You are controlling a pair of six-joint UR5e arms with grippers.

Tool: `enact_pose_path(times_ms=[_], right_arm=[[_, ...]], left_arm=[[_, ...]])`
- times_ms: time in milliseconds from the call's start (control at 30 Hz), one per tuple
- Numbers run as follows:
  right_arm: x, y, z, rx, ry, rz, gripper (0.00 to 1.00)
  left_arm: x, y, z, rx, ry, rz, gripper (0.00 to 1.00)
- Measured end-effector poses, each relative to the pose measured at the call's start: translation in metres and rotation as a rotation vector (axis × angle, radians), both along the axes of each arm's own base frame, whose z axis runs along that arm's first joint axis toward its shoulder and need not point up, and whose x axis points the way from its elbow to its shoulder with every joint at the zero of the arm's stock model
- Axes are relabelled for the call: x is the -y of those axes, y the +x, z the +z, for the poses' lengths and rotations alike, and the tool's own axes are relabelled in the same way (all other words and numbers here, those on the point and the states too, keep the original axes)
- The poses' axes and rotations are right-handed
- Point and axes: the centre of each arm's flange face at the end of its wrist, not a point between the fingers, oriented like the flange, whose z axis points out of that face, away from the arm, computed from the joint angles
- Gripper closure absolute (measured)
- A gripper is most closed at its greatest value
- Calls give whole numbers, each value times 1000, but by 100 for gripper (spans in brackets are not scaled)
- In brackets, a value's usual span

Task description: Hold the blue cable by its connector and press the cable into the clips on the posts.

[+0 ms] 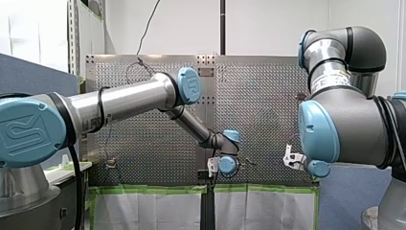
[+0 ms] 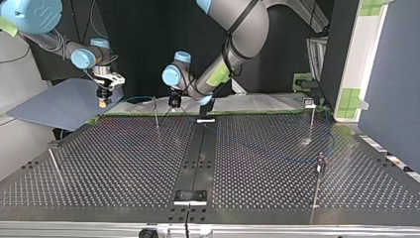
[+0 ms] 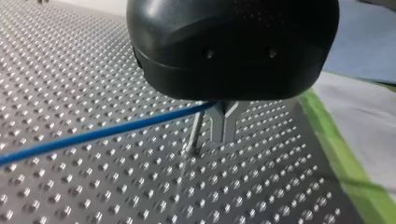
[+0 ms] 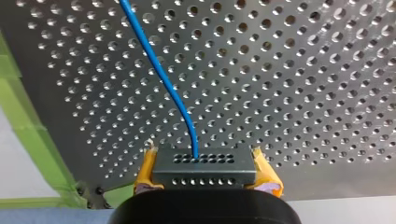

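Perforated metal surface (image 2: 257,163), edged with green tape (image 3: 343,154) on the arms' side. Rate progress as early.

Done: connector (image 4: 204,164) secured in my right pincer (image 4: 204,173), yellow pads (image 4: 145,170) clamped on its two ends, near the taped edge at the top view's left.

Trace the blue cable (image 4: 159,70) from the connector across the surface to my left pincer (image 3: 224,122). Note the metal fingers (image 3: 218,123) drawn together, with the cable entering at their root; read as a closed grip on the cable. Find the first post (image 3: 195,135) just beside those fingers. Cannot confirm contact between cable and post.

Left to do, by judgement: pressing the cable into each clip (image 2: 309,102). No seated run discernible anywhere.

Count two arms, two pincers, one blue cable, one connector. Count four thin posts in the top view: the first post, a far post (image 2: 311,124) and a nearer post (image 2: 317,186) at the view's right, a lone post (image 2: 55,166) at its left. Clip count: not determinable.
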Motion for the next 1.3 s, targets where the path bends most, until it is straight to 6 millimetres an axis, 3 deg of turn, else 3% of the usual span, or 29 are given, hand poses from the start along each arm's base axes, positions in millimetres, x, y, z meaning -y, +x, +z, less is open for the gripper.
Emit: enact_pose_path(times_ms=[367,500,633,833,1300], right_arm=[[19,8,8,26,-28,14,100],[26,11,0,21,-17,19,100],[31,14,-16,0,11,26,100],[39,16,-22,-6,35,29,100],[67,19,-3,13,-17,33,100]], left_arm=[[-12,6,-13,-34,5,-10,100],[-16,2,-34,-73,32,-21,100],[-16,2,-40,-90,41,-28,100],[-18,10,-36,-89,20,-21,100],[-9,37,-4,-50,-15,-11,100]])
